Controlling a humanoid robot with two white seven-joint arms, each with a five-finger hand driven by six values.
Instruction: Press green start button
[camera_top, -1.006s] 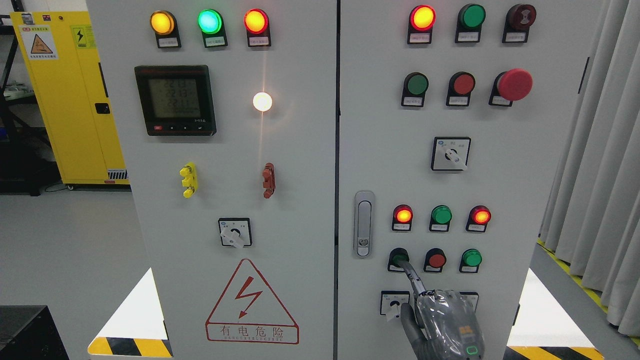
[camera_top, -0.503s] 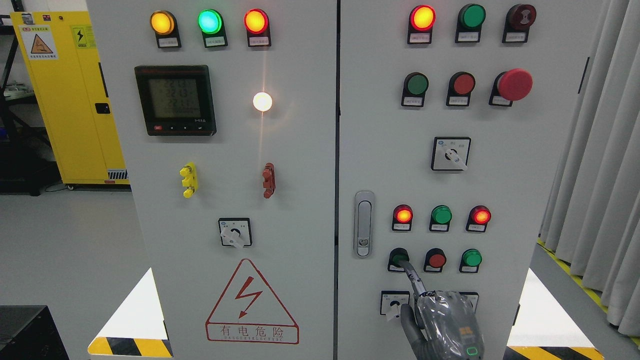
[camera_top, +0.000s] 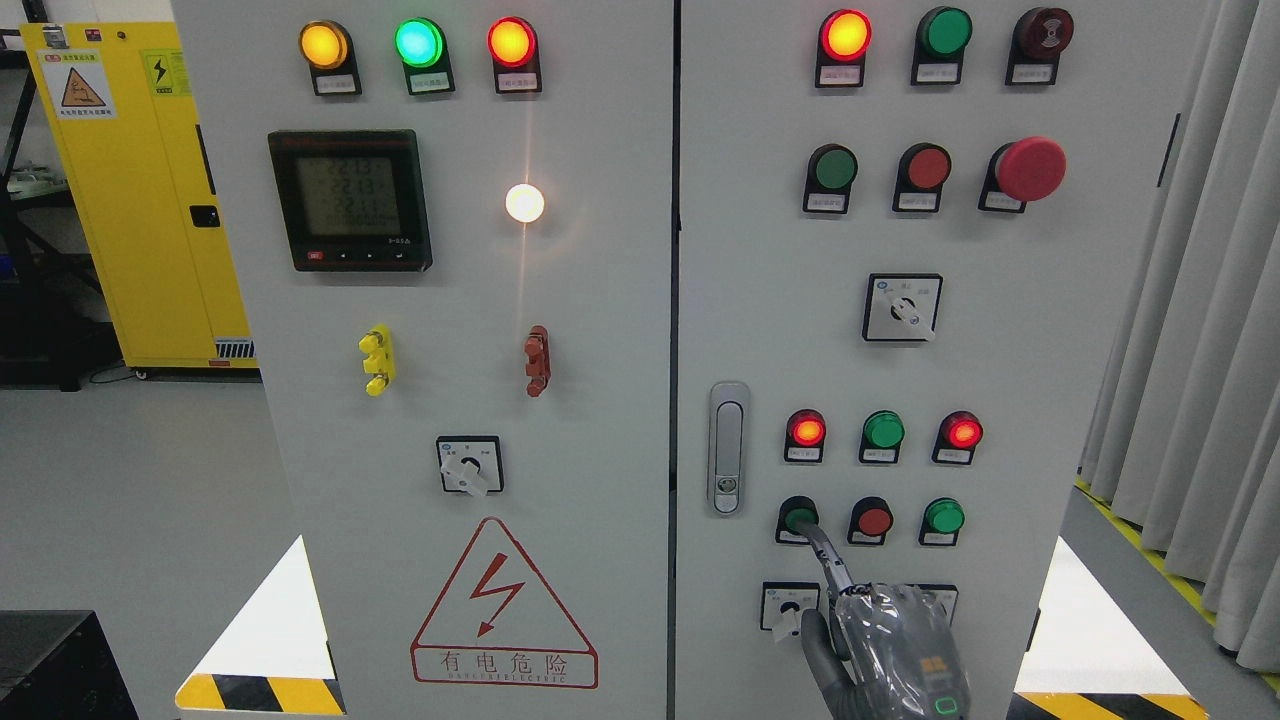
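The green start button (camera_top: 797, 517) sits at the left of the lowest button row on the right cabinet door (camera_top: 1000, 350). My right hand (camera_top: 890, 645), grey and plastic-wrapped, comes up from the bottom edge. Its index finger (camera_top: 825, 555) is stretched out and its tip touches the button's lower right edge. The other fingers are curled and hold nothing. The left hand is out of view.
A red button (camera_top: 873, 520) and another green button (camera_top: 943, 516) stand right of the start button. A rotary switch (camera_top: 788, 606) is just left of my hand, and a door latch (camera_top: 728, 447) is further left. Grey curtains (camera_top: 1200, 350) hang at the right.
Almost nothing. The right hand stays with its index finger on the green button.
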